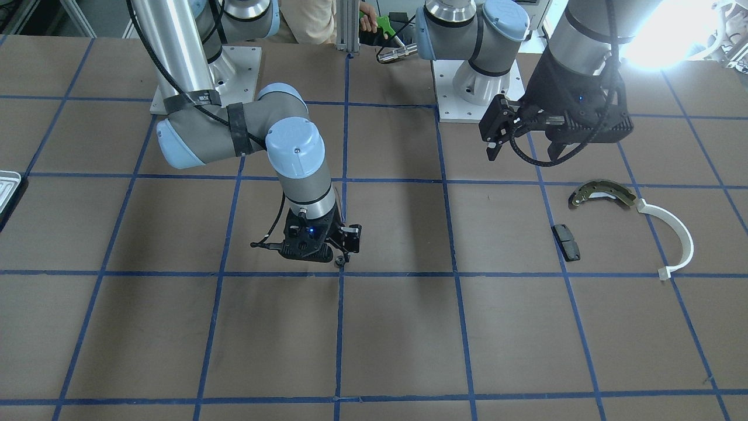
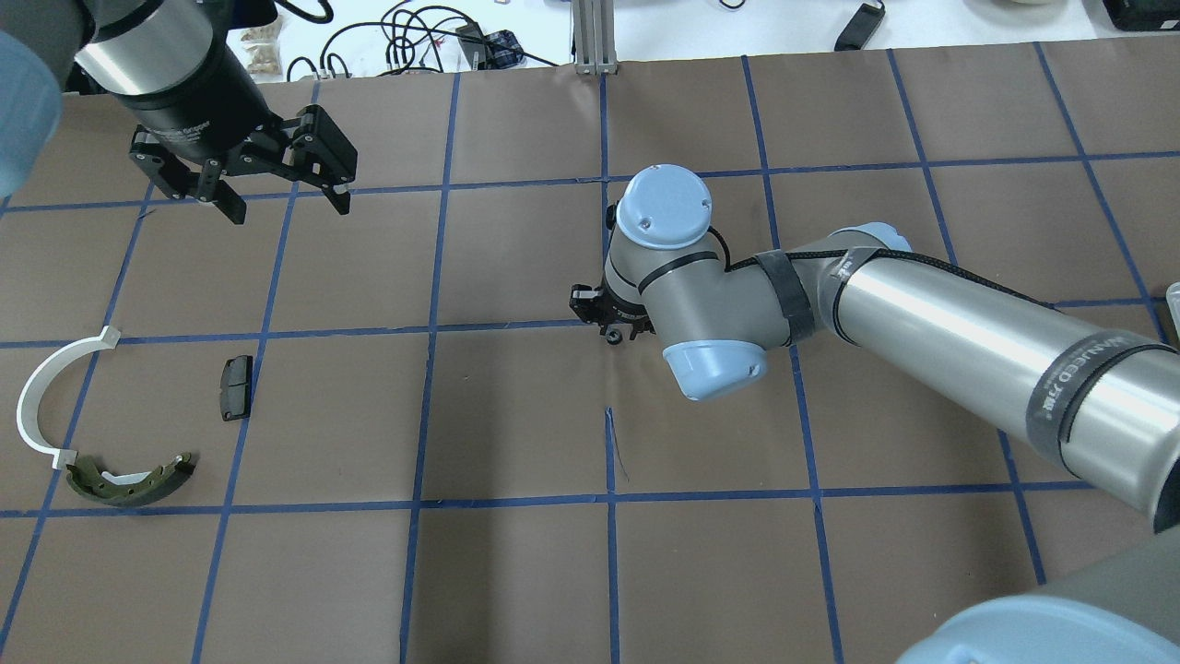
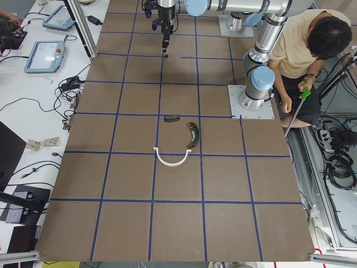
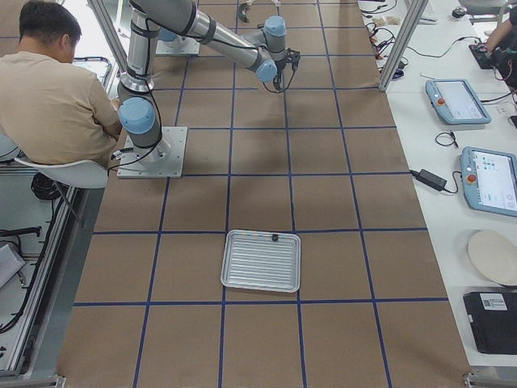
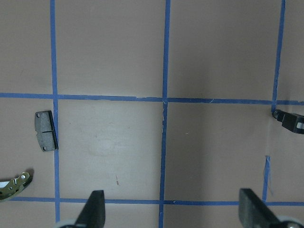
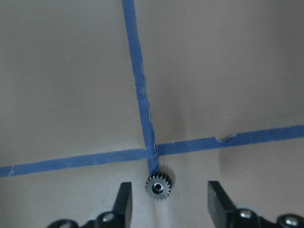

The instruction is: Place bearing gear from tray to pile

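The bearing gear (image 6: 158, 186), small, dark and toothed, lies flat on the brown table beside a blue tape crossing. My right gripper (image 6: 168, 192) hovers low over it, open, one finger on each side and neither touching. The gear shows under this gripper in the front view (image 1: 339, 264). The pile lies to my left: a bronze-grey brake shoe (image 2: 129, 480), a white plastic arc (image 2: 41, 397) and a black pad (image 2: 236, 387). My left gripper (image 2: 277, 195) hangs open and empty, high above the table beyond the pile. The tray (image 4: 261, 260) lies far to my right.
A small dark part (image 4: 275, 238) sits at the tray's far rim. Blue tape lines grid the table. An operator (image 4: 56, 89) sits behind the arm bases. Tablets (image 4: 459, 100) and cables lie on the white bench past the table's far edge.
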